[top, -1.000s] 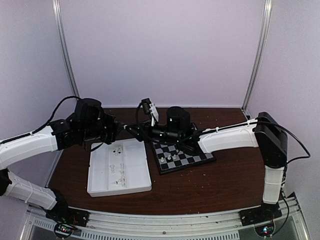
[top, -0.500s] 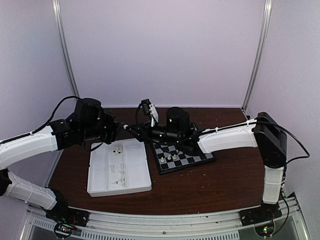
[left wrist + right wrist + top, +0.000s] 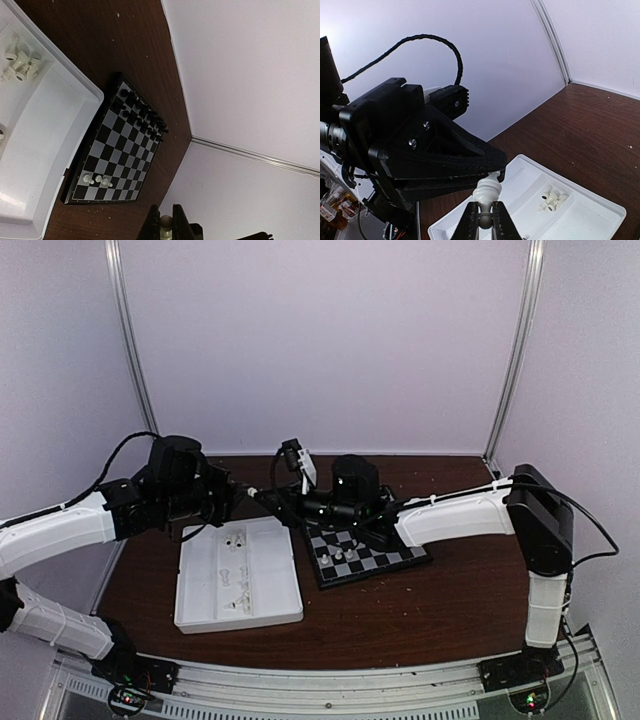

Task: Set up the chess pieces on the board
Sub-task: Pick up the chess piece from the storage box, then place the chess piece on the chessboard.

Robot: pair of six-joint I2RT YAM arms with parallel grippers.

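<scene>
From above, a handover is seemingly being made near the far corner of the tray (image 3: 200,612), beside the board (image 3: 392,558). At the left wrist, a white piece (image 3: 166,223) is being pinched by the closed left gripper (image 3: 166,229). At the right wrist, its head is being clamped by the closed right gripper (image 3: 485,223). The left's release is probably being awaited.

A dark brown wooden table (image 3: 400,615) carries two things. A white compartmented plastic tray (image 3: 238,621) lies on its left part, a small black-rimmed chequered chessboard (image 3: 330,583) just beside it to the right, slightly askew.
</scene>
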